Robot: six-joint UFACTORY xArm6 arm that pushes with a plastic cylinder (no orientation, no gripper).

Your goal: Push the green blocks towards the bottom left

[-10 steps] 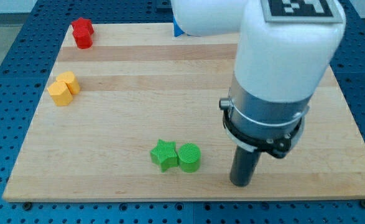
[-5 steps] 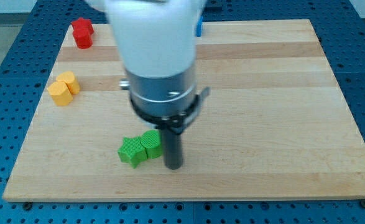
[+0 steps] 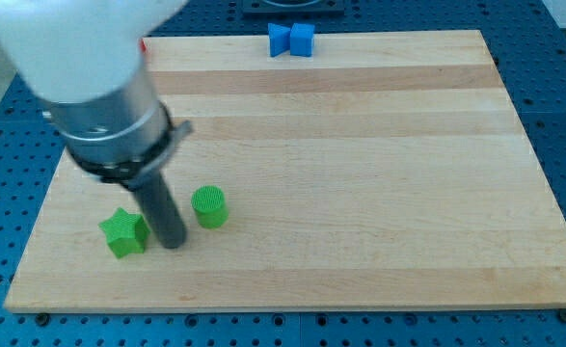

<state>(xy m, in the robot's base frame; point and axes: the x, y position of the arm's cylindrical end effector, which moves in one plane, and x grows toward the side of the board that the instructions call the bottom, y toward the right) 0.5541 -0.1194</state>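
Observation:
A green star block (image 3: 122, 234) lies near the board's bottom left. A green cylinder block (image 3: 209, 206) stands a little to its right, apart from it. My tip (image 3: 173, 242) is on the board between the two green blocks, right beside the star's right side and left of the cylinder. The arm's white and grey body covers the view's upper left.
Two blue blocks (image 3: 292, 39) sit together at the board's top edge. A sliver of a red block (image 3: 144, 44) shows at the top left, mostly hidden by the arm. The wooden board (image 3: 379, 183) lies on a blue perforated table.
My tip swept from the board's right to the left, pushing both green blocks leftward. The star went further left; the cylinder was left behind and the two have separated. The arm now hides the yellow blocks.

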